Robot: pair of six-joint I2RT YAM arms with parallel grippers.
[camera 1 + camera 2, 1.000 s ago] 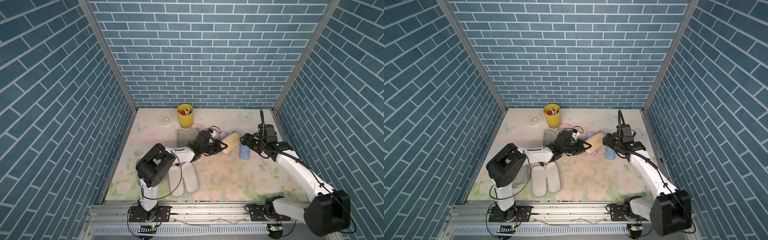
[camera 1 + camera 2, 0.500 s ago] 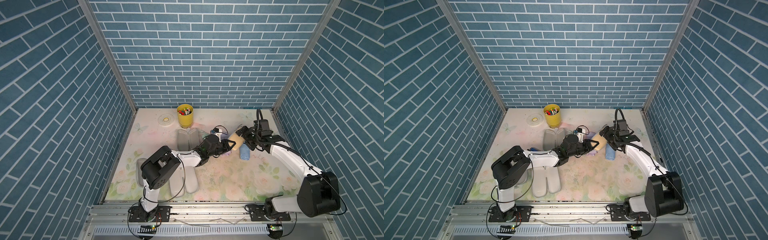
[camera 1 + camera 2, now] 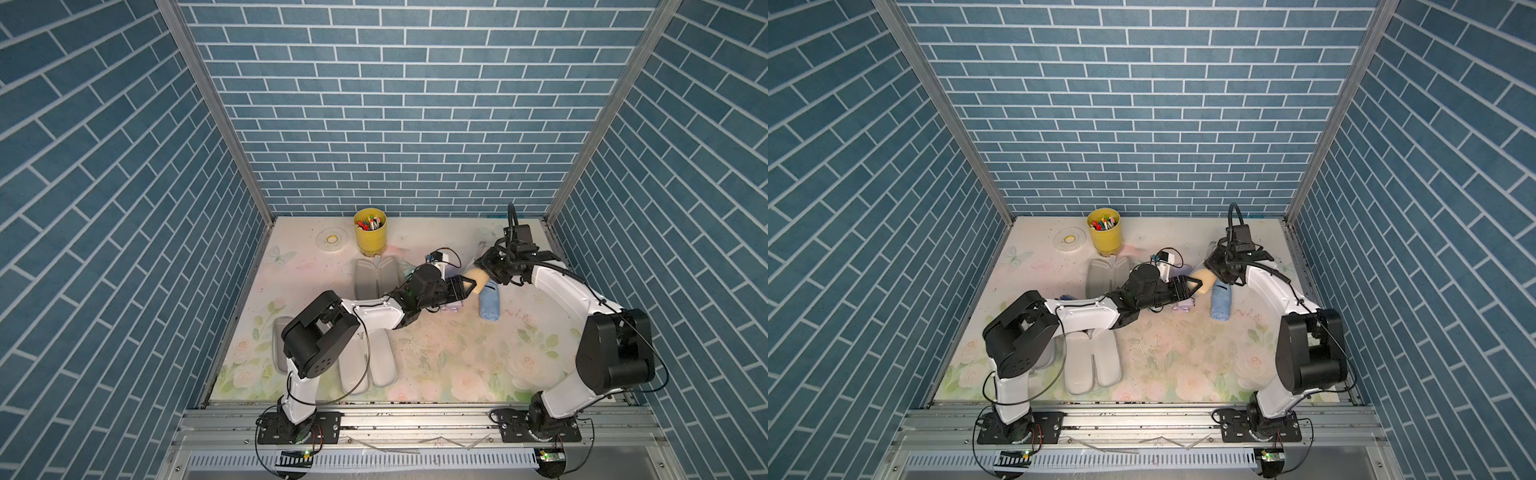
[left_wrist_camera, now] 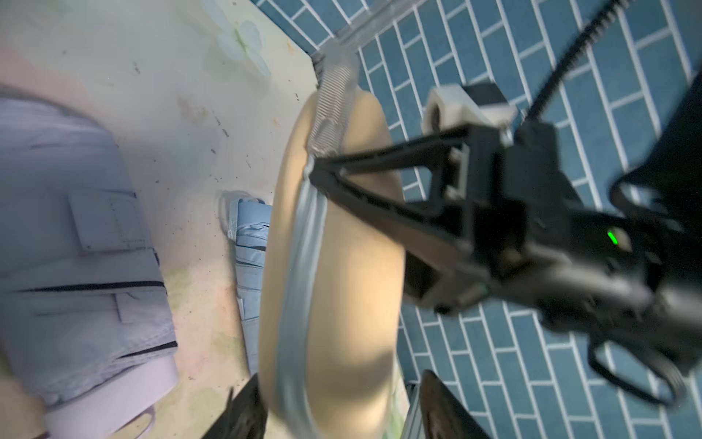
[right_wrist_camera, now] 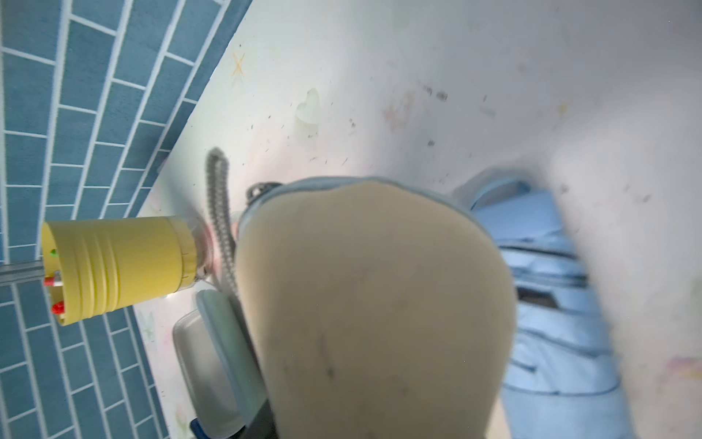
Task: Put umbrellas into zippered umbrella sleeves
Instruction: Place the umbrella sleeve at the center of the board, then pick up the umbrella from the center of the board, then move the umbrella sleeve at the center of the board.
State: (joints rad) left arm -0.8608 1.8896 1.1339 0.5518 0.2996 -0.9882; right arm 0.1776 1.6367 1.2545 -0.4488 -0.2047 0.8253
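While right gripper (image 3: 485, 268) clasps cream-tan sleeve (image 4: 342, 285), left gripper (image 3: 469, 287) straddles it

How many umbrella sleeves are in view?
4: a cream-tan sleeve lifted right of centre; an open sleeve by the yellow cup; another open sleeve near the front edge; a fourth sleeve mostly hidden under the left arm. Others could hide there.

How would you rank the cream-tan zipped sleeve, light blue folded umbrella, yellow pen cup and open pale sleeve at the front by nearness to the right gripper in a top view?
1. cream-tan zipped sleeve, at the fingers of the right gripper
2. light blue folded umbrella, beside it
3. yellow pen cup, far back
4. open pale sleeve, near the front
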